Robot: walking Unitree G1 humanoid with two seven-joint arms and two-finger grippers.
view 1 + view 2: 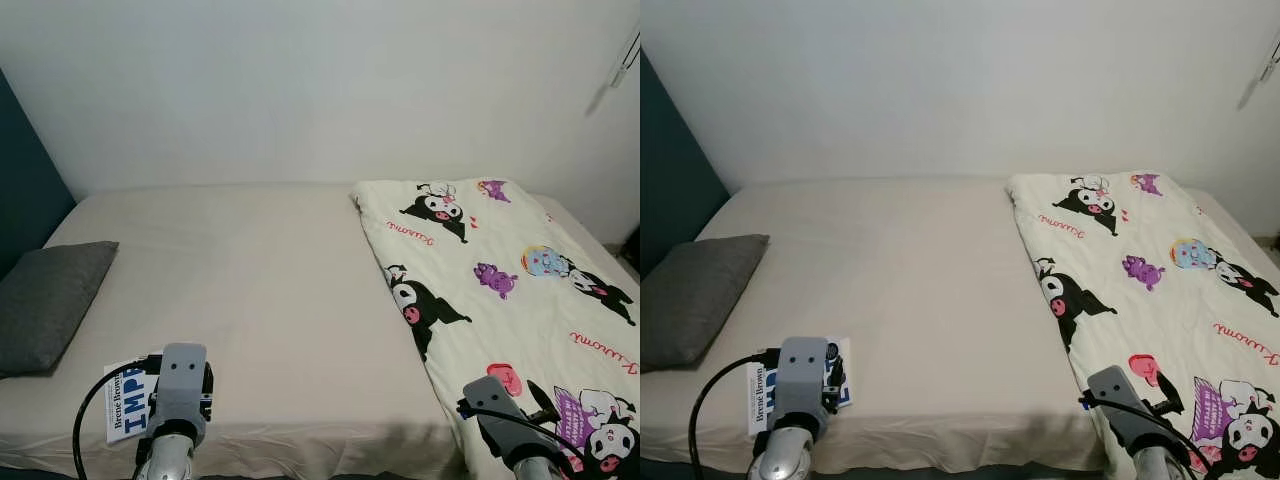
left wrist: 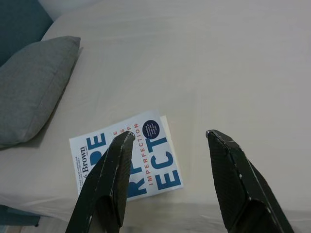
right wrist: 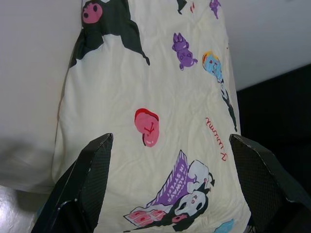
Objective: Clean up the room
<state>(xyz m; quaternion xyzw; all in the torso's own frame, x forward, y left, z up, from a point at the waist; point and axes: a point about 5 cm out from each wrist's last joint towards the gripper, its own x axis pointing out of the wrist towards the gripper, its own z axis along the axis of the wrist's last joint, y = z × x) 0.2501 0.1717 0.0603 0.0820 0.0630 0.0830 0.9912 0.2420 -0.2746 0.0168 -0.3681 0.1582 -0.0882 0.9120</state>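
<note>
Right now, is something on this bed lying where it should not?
Yes. A book lies on the sheet at the bed's near edge, beside the grey pillow. The cartoon blanket covers only the bed's right side.

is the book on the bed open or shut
Shut: the book lies flat on the bed with its front cover up, under the open left gripper.

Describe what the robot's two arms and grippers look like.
Both arms are silver metal, each ending in a grey boxy wrist block with a black cable looping off it. The left gripper and right gripper each have two long, flat-sided black fingers tapering toward the tips, with scuffed, pale edges. No markings are visible.
</note>
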